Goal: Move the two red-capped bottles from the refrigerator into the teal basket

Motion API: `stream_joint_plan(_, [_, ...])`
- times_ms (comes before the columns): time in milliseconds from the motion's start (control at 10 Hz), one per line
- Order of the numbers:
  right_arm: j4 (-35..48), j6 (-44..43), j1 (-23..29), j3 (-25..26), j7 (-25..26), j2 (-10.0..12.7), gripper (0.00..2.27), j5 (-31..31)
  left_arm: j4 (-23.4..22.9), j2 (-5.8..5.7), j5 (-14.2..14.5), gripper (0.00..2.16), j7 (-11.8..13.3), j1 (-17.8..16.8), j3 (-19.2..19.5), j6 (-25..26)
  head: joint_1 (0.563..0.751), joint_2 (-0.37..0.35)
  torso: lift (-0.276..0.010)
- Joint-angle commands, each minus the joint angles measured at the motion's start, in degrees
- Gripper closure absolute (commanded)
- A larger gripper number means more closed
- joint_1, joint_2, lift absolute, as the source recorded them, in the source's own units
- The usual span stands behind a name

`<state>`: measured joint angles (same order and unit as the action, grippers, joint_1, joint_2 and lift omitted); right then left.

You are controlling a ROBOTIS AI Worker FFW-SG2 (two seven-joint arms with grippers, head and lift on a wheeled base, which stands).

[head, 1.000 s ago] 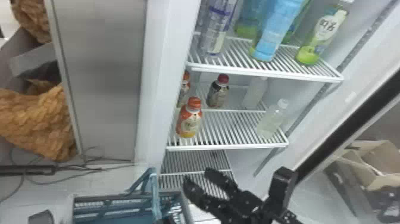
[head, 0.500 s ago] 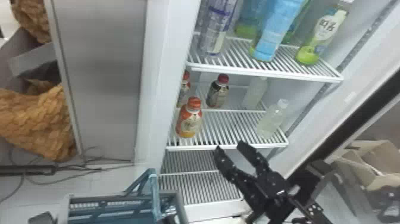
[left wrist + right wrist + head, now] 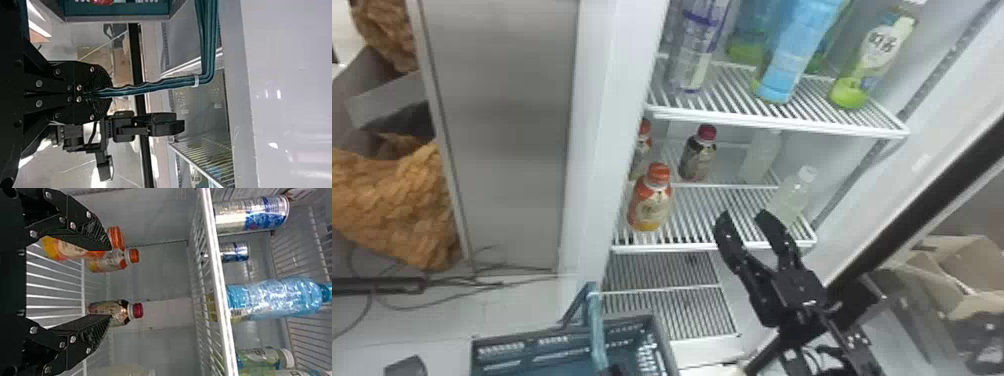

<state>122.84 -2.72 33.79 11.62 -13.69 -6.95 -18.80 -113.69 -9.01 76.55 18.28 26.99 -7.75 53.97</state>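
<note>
My right gripper [image 3: 743, 216] is open at the front of the fridge's middle shelf, nothing between its fingers. In the right wrist view, the right gripper [image 3: 110, 282] has its upper finger overlapping the front orange-red-capped bottle [image 3: 64, 248] and its lower one overlapping the dark bottle with a deep red cap [image 3: 117, 312]; contact cannot be told. These stand upright as the front bottle [image 3: 650, 202] and dark bottle [image 3: 698, 157]. My left gripper [image 3: 618, 371] is at the teal basket [image 3: 532, 345]; in the left wrist view, the left gripper [image 3: 92, 93] is shut on its handle [image 3: 176, 83].
Another orange-capped bottle [image 3: 641, 150] stands behind at the left wall. Pale bottles [image 3: 789, 195] are on the shelf's right. The upper shelf [image 3: 777, 120] with tall bottles hangs above. Something red [image 3: 102, 2] lies in the basket. Cardboard boxes [image 3: 962, 270] lie at the right.
My right gripper has risen from beside the basket, shifting right and up to the middle shelf's front edge. The basket has shifted slightly; the bottles stand where they were.
</note>
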Motion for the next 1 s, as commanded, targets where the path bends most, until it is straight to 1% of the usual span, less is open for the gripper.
stream_joint_plan(0, [-4.51,-4.46,-2.71,-0.08,0.15,-0.08,0.45,0.06,0.00,0.05,0.00,1.14,0.00,0.14,0.10,0.31,0.695,-0.350,-0.228])
stream_joint_plan(300, [-11.68,-9.38,-7.78,-0.54,0.50,-0.08,0.45,1.89,0.28,0.05,0.12,1.14,-0.09,0.14,-0.02,0.59,0.695,-0.350,-0.228])
stream_joint_plan(500, [-14.77,-9.80,-9.89,-0.88,0.68,-0.25,0.41,2.34,0.28,0.05,0.23,1.14,-0.09,0.14,0.10,0.45,0.695,-0.350,-0.228])
stream_joint_plan(700, [-19.55,-10.08,-13.26,-1.23,0.68,-0.60,0.31,3.26,0.28,0.05,0.23,1.14,-0.09,0.00,-0.13,0.45,0.695,-0.350,-0.228])
stream_joint_plan(900, [-21.66,-9.94,-15.51,-1.80,0.68,-0.87,0.16,3.37,0.42,0.05,0.35,1.14,-0.09,-0.14,-0.13,0.45,0.695,-0.350,-0.228])
